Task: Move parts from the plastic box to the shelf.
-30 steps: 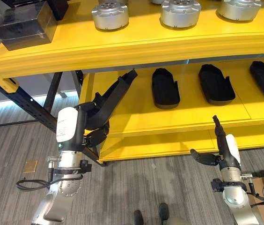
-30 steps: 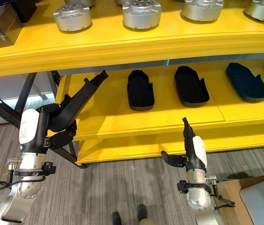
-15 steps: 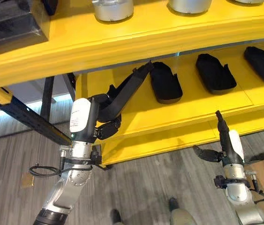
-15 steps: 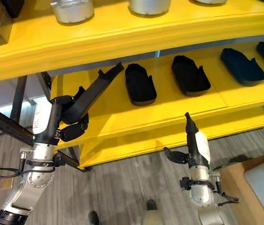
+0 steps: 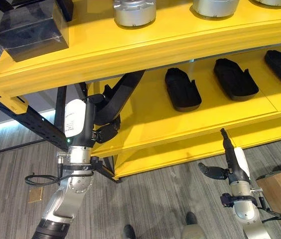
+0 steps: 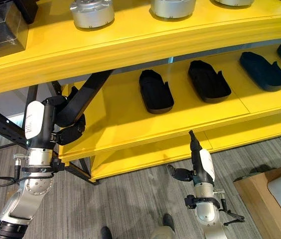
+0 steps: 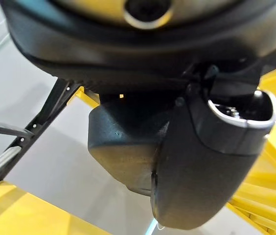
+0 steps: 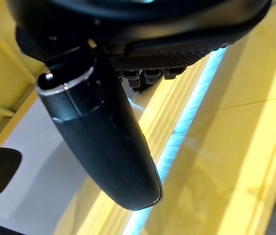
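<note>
The yellow shelf [image 5: 145, 124] carries black moulded parts [image 5: 182, 89] on its lower tier, silver round parts [image 5: 133, 11] above. The left hand [image 5: 100, 119], fingers clenched round the butt end, holds 1 long black part [image 5: 123, 92] whose long axis points toward 1 o'clock, tip under the upper tier. It looks stiff, light, slick plastic; a mid-length hold suits it best. The right hand [image 5: 227, 157] idles at 5 o'clock, released.

Black part [image 5: 122, 94] now tucked under upper shelf [image 5: 145, 47]; left hand [image 5: 103, 130] raised.
</note>
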Available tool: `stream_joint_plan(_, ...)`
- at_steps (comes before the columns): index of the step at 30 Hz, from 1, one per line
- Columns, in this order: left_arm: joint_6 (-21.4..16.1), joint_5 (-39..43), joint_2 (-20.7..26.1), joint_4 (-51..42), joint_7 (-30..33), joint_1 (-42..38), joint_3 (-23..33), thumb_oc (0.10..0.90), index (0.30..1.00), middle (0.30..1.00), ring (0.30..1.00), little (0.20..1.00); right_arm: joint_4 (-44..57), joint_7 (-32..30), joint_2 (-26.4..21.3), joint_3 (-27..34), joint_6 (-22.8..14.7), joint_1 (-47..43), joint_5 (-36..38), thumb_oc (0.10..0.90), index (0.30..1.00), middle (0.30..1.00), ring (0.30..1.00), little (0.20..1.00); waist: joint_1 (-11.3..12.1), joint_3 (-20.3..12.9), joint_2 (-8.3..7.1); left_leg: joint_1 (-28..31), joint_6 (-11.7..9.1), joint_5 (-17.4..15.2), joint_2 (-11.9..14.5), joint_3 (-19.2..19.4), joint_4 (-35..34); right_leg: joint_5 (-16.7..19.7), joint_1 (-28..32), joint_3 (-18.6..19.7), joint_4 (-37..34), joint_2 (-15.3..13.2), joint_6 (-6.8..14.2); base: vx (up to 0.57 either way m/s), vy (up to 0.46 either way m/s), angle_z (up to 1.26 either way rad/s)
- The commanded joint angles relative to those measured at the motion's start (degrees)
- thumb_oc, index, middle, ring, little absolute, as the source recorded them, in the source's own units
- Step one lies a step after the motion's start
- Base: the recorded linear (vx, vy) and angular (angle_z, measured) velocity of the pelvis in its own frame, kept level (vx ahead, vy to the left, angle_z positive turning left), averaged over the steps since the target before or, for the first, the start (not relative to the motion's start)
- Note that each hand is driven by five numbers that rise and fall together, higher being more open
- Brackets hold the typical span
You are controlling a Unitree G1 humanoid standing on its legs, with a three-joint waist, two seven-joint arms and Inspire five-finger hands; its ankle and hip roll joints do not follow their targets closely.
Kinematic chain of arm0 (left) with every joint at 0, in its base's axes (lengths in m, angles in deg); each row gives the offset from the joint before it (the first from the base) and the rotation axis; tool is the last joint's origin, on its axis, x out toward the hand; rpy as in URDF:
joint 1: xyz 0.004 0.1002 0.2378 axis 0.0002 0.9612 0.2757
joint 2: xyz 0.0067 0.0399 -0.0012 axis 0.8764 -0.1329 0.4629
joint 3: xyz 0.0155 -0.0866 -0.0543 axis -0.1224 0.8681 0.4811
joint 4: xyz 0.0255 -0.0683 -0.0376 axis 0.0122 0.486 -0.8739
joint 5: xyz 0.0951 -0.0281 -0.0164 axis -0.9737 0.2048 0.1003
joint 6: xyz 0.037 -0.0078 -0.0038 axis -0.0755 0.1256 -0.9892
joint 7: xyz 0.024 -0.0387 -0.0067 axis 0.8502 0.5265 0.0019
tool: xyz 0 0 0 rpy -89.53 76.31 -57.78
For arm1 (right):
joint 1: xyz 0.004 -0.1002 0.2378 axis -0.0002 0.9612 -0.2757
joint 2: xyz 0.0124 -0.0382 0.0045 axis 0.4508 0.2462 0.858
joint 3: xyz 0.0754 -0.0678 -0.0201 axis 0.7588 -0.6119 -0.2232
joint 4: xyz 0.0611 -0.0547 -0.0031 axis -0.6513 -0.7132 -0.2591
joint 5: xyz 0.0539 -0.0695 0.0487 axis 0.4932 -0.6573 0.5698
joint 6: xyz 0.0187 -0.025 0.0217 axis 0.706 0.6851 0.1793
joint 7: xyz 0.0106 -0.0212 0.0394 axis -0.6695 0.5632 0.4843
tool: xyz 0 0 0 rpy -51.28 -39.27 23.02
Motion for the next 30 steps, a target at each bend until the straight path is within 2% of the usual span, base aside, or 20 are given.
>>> stream_joint_plan(1,-2.4,-1.6,0.1,0.5,7.2,-7.0,4.6,0.4,0.3,0.3,0.3,0.3,2.9,-1.2,-2.8,0.3,-4.2,-2.1,0.2,0.9,1.0,1.0,1.0,1.0,-0.1,-7.6,-1.39,-4.4,-0.9,-3.4,3.2,-0.6,10.4,-4.0,-0.6,0.0,4.7,2.5,-3.2,0.01,0.016,-0.08)
stream_joint_plan(3,-1.3,-2.1,-0.5,2.4,7.7,-8.2,3.6,0.4,0.3,0.3,0.3,0.3,2.5,-1.0,-2.9,-0.1,-4.0,-2.6,0.4,0.9,1.0,1.0,1.0,1.0,-0.3,-7.9,-2.08,-4.5,-0.9,-3.6,3.3,-0.2,10.7,-3.8,-0.6,0.2,4.3,2.6,-3.2,0.02,0.009,-0.11)
stream_joint_plan(8,0.3,-2.3,-1.4,5.9,8.8,-9.9,2.3,0.4,0.3,0.3,0.3,0.3,2.6,-1.2,-3.0,-0.8,-4.0,-2.7,0.3,0.9,1.0,1.0,1.0,1.0,-0.7,-7.9,-2.48,-4.6,-1.1,-3.7,3.7,0.3,11.2,-3.8,-0.6,0.6,4.1,2.9,-3.4,0.02,-0.004,-0.07)
stream_joint_plan(17,4.6,-3.0,-1.4,15.3,12.0,-14.5,2.0,0.4,0.3,0.3,0.3,0.3,3.2,-1.0,-3.8,-1.6,-3.9,-1.7,0.0,0.9,1.0,1.0,1.0,1.0,-2.1,-7.1,-2.43,-5.8,-1.8,-3.9,5.1,1.4,13.4,-4.5,-2.6,1.8,5.9,3.9,-3.8,0.0,-0.011,-0.12)
stream_joint_plan(22,6.4,-2.5,-0.4,20.0,12.5,-16.7,2.4,0.4,0.3,0.3,0.3,0.3,3.1,-0.3,-4.3,-2.0,-3.7,-1.5,-0.1,0.9,1.0,1.0,1.0,1.0,-2.7,-7.0,-2.17,-6.6,-2.3,-3.8,5.7,1.7,14.2,-5.0,-3.5,1.9,7.2,4.4,-4.0,-0.01,-0.016,-0.1)
stream_joint_plan(30,10.3,-5.7,4.5,26.6,13.1,-21.9,2.3,0.4,0.3,0.3,0.3,0.3,3.4,0.9,-5.9,-2.9,-3.7,-1.7,-0.6,0.9,1.0,1.0,1.0,1.0,-3.4,-6.0,-1.61,-8.8,-2.7,-4.4,6.6,1.9,16.3,-5.5,-6.7,2.7,9.9,4.7,-3.9,-0.04,-0.003,-0.04)
